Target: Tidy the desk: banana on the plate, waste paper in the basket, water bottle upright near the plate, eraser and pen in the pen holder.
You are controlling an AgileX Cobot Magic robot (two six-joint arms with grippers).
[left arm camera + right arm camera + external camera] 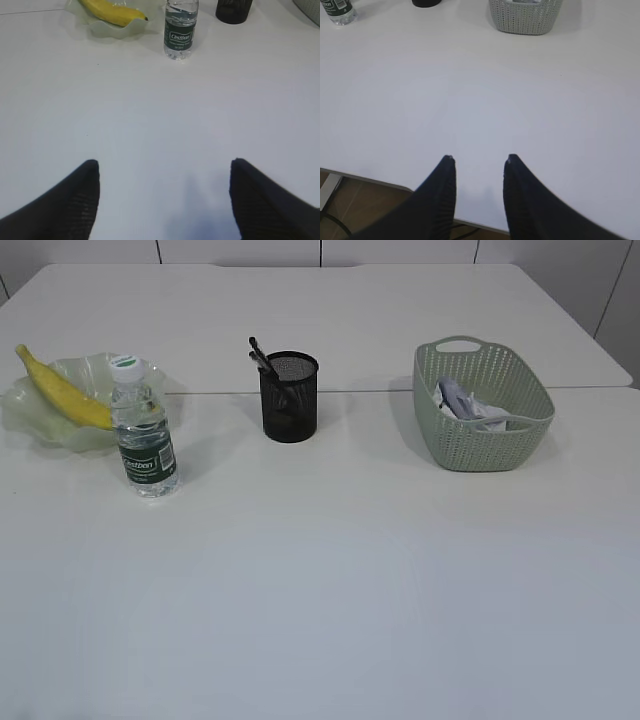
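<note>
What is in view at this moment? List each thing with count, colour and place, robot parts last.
table: 1, white, under everything
plate: 1, pale green translucent, far left
banana: 1, yellow, on the plate
water bottle: 1, clear with green label, upright, just right of the plate
pen holder: 1, black mesh, centre
pen: at least 1, black, sticking out of the pen holder
basket: 1, grey-green, right
waste paper: white crumpled, in the basket
eraser: not visible
left gripper: black, open, above bare table
right gripper: black, open, at the near table edge
</note>
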